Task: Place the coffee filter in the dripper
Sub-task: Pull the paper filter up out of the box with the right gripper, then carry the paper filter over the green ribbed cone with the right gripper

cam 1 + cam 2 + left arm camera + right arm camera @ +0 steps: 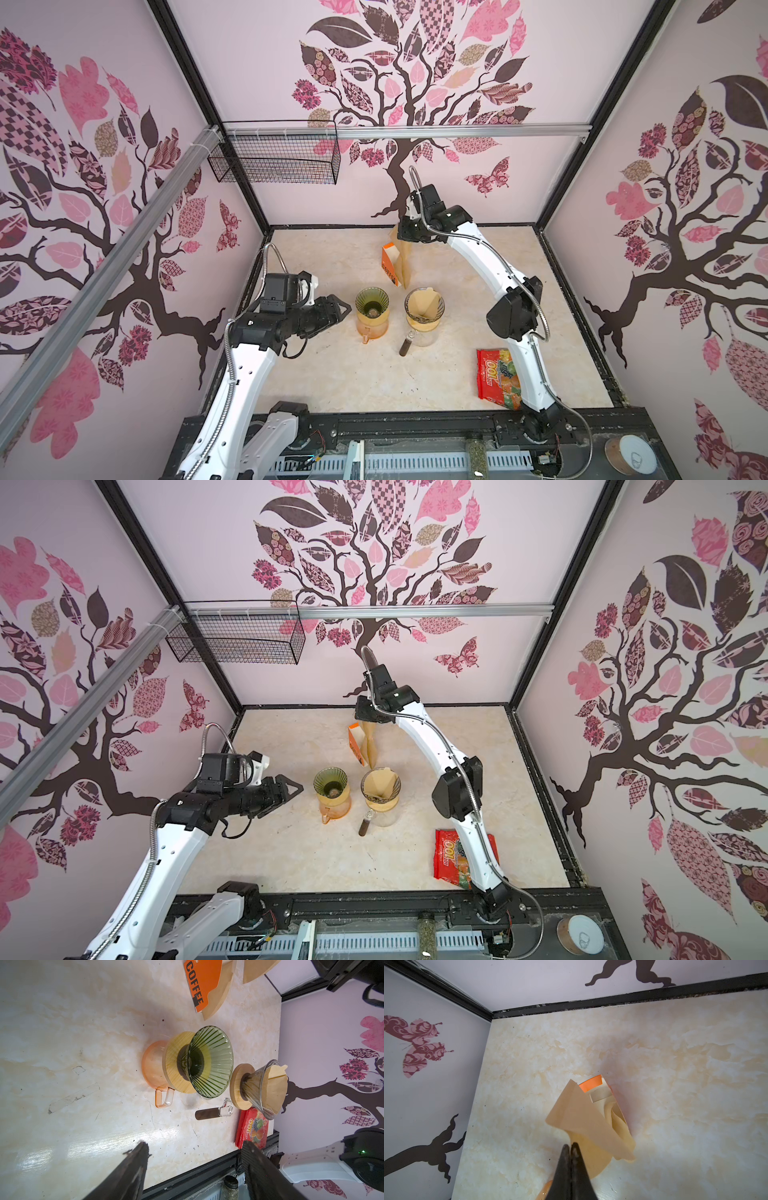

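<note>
My right gripper [570,1145] is shut on a brown paper coffee filter [577,1113] at its lower edge, held just above the orange filter box [591,1084] near the back wall. In both top views the right gripper [409,239] [368,717] has the coffee filter [405,259] [371,746] hanging under it. An empty green ribbed dripper [372,301] [330,781] [209,1061] sits on an orange glass carafe [372,330]. My left gripper [345,308] [297,788] [195,1144] is open and empty, just left of that dripper.
A clear dripper [424,307] [264,1088] holding a brown filter stands right of the green one. The wooden handle of the glass carafe under it sticks out in front. A red candy bag [496,378] lies by the right arm. A wire basket [274,153] hangs on the back rail.
</note>
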Motion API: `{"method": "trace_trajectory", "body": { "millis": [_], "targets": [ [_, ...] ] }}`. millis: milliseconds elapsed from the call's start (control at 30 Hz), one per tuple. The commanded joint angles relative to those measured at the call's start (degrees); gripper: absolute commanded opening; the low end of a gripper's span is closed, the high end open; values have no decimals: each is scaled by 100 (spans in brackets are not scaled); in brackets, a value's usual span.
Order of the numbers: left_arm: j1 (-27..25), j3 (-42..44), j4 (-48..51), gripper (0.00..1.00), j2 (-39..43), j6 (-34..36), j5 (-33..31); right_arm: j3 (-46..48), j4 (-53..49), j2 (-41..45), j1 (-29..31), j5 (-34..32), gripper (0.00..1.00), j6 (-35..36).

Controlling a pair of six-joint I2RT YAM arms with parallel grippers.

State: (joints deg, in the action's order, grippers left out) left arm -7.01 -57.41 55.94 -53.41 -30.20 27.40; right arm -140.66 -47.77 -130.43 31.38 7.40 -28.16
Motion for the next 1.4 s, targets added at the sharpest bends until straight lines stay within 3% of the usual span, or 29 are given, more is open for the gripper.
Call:
{"method": "trace_trajectory", "body": {
  "millis": [0,400,900,1067,1167,1367],
  "targets": [
    [24,137,-11,74,62,53,-110,-387,-114,639,26,130,0,-53],
    [22,-201,220,75,15,233,-348,-280,-892,1280,91,593,0,-15],
    [23,-408,328,79,273,391,-517,861,-1648,2863,622,518,0,325],
    [23,-368,197,86,385,180,-451,1506,-1641,3313,697,577,0,259],
    [37,-371,76,98,401,11,-453,1564,-1804,3383,755,554,0,298],
    [115,-450,-71,98,451,-392,-704,1553,-2001,3252,970,581,0,345]
  ]
}}
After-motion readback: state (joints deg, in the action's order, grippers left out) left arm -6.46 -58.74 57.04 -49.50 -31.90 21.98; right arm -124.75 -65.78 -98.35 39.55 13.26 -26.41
